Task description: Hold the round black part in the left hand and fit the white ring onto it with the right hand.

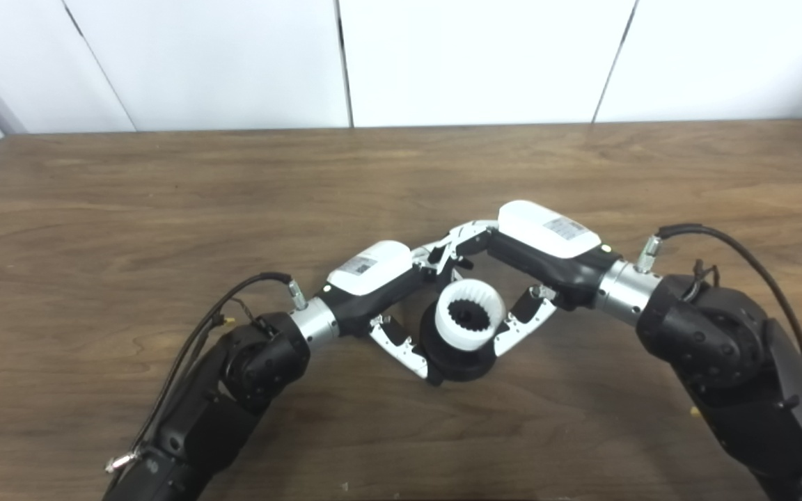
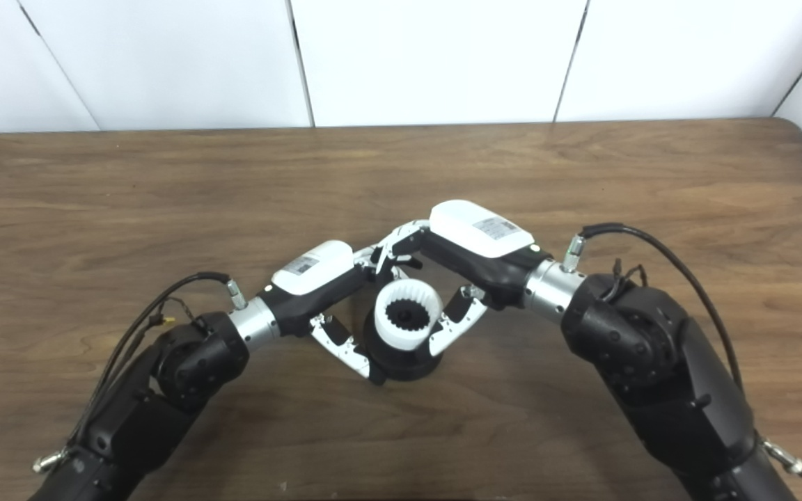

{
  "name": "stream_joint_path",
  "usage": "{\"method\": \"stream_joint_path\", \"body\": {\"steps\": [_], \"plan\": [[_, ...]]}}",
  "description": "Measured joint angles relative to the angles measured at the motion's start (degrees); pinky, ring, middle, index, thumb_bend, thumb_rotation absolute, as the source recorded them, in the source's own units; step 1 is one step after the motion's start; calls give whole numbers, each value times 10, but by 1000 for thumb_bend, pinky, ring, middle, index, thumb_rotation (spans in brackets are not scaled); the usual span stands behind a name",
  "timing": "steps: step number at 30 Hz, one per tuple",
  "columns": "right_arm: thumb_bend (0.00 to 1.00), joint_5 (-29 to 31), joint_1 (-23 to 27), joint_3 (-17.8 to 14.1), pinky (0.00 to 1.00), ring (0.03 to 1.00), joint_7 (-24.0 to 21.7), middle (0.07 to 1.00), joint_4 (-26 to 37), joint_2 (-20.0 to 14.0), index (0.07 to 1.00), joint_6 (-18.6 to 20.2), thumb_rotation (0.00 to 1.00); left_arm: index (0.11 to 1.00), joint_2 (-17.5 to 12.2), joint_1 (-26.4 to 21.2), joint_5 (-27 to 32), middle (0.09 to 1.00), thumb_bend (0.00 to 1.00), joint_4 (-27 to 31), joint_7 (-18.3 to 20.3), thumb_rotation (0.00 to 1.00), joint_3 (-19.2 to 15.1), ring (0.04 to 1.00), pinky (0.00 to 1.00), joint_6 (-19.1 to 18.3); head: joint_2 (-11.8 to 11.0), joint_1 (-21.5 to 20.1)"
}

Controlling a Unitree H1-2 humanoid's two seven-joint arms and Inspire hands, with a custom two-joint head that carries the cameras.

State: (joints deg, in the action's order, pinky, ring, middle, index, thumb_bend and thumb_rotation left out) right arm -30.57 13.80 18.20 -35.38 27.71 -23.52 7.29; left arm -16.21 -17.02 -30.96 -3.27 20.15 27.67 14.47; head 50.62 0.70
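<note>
Centrally, white ring (image 1: pixel 471 319): toothed inside, seated on top of the round black part (image 1: pixel 458 356), near the table's front middle.
Round black part: under the ring, its base low over the wooden table (image 1: pixel 164 195); whether it touches the wood cannot be told.
Left hand (image 1: pixel 380 289): closed around the black part, thumb along its lower left side.
Right hand (image 1: pixel 526 268): fingers closed on the white ring, thumb against its right side.
Fingertips: the two hands meet just behind the ring.
</note>
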Motion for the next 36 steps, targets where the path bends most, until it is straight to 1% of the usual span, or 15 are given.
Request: {"method": "stream_joint_path", "body": {"steps": [3, 8, 13, 18, 26, 29, 32, 33, 34, 35, 36], "plan": [[513, -4, 0, 0, 773, 830, 4, 772, -4, 7, 483, 0, 145, 484, 0, -1, 0, 894, 521, 0, -1, 77, 0, 975, 772, 0, 0, 0], [513, -14, 0, 4, 769, 827, 8, 773, -8, 12, 483, -1, 146, 484, 0, 0, 0, 891, 521, 0, -3, 77, 0, 967, 755, 0, 2, 2], [513, -18, 0, 8, 770, 821, 15, 770, -26, 16, 483, -3, 146, 484, 0, 1, 0, 893, 521, 0, -3, 76, 0, 973, 774, 0, 4, 3], [513, -18, 0, 10, 778, 821, 20, 771, -35, 17, 483, -11, 145, 484, 0, 2, 0, 893, 521, 1, -3, 76, 1, 973, 752, -2, 4, 3], [512, -23, 0, 12, 774, 823, 23, 774, -42, 17, 484, -17, 149, 484, 0, 1, 0, 893, 521, 3, -3, 76, 1, 972, 768, -3, 5, 3], [513, -26, 0, 13, 781, 822, 22, 785, -42, 16, 488, -15, 152, 484, 0, 2, 0, 899, 521, 3, -3, 77, 1, 979, 784, -4, 5, 3], [516, -26, 0, 14, 774, 823, 17, 814, -42, 13, 497, -12, 159, 484, -1, 2, 1, 897, 521, 3, -2, 76, 2, 978, 784, -5, 5, 0], [661, -26, 0, 15, 768, 819, 15, 824, -42, 11, 606, -11, 223, 484, -1, 2, 1, 893, 521, 3, -2, 76, 2, 973, 780, -5, 5, 0], [761, -26, 1, 16, 765, 818, 13, 833, -42, 9, 689, -11, 267, 484, -1, 2, 1, 891, 521, 3, -2, 76, 2, 971, 777, -6, 5, 0], [794, -27, 2, 17, 764, 818, 11, 836, -42, 7, 718, -11, 282, 484, -1, 2, 1, 890, 521, 3, -2, 75, 2, 970, 775, -6, 5, 0], [828, -28, 5, 17, 765, 822, 6, 844, -42, 5, 766, -9, 293, 484, -1, 2, 1, 887, 521, 3, -2, 76, 2, 968, 773, -6, 5, 0]]}}
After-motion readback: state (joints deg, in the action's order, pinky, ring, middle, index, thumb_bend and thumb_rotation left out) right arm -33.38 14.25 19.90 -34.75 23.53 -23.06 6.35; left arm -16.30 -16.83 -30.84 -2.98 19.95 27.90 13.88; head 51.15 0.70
